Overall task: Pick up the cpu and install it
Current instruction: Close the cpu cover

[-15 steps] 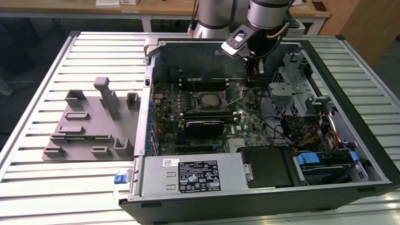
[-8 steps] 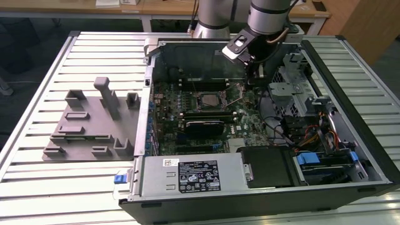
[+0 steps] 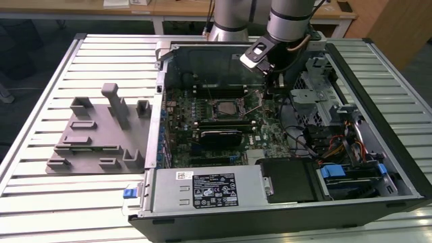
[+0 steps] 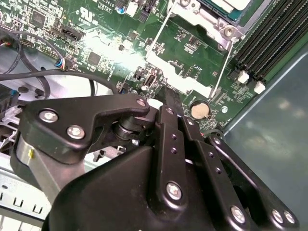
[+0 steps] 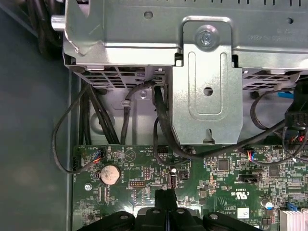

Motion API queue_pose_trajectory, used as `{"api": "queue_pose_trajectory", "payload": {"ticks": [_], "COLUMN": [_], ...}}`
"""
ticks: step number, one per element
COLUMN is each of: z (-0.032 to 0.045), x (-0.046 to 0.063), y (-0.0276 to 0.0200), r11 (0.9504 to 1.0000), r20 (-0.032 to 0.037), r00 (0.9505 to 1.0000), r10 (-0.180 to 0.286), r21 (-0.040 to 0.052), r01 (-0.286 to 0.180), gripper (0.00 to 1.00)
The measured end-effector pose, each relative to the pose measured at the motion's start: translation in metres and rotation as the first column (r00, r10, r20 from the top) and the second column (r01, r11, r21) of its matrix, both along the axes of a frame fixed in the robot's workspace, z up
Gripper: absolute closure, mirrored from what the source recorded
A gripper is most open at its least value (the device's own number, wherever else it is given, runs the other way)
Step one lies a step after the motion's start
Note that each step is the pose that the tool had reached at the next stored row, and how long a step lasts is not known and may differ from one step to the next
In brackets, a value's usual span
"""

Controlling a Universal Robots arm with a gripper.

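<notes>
Exterior view showed me a slatted worktop (image 3: 40, 167) bearing the open case (image 3: 270, 223), desks (image 3: 175, 10) behind; the cpu (image 3: 226, 108) lay flat, silver top up, and my jaws were together.

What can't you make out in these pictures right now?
cpu: cut off by the edge in the second wrist view, so its seating is unclear.
motherboard: partly hidden under the gripper in the first wrist view.
black cables: ends hidden behind the metal cage in the first wrist view.
</notes>
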State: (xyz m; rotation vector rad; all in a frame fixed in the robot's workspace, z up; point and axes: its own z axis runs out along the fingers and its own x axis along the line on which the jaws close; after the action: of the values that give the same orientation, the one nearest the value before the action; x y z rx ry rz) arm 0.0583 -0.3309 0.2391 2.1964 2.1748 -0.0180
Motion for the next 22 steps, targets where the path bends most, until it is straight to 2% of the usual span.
{"api": "queue_pose_trajectory", "payload": {"ticks": [7, 22], "z": [-0.0002, -0.0002], "x": [-0.003, -0.030], "y": [0.0000, 0.0000], "r11": [1.0000, 1.0000], "r20": [0.0000, 0.0000], "r00": [1.0000, 1.0000], "r10": [0.000, 0.000], "r21": [0.0007, 0.0014], "r01": [0.000, 0.000], "gripper": [0.89, 0.89]}}
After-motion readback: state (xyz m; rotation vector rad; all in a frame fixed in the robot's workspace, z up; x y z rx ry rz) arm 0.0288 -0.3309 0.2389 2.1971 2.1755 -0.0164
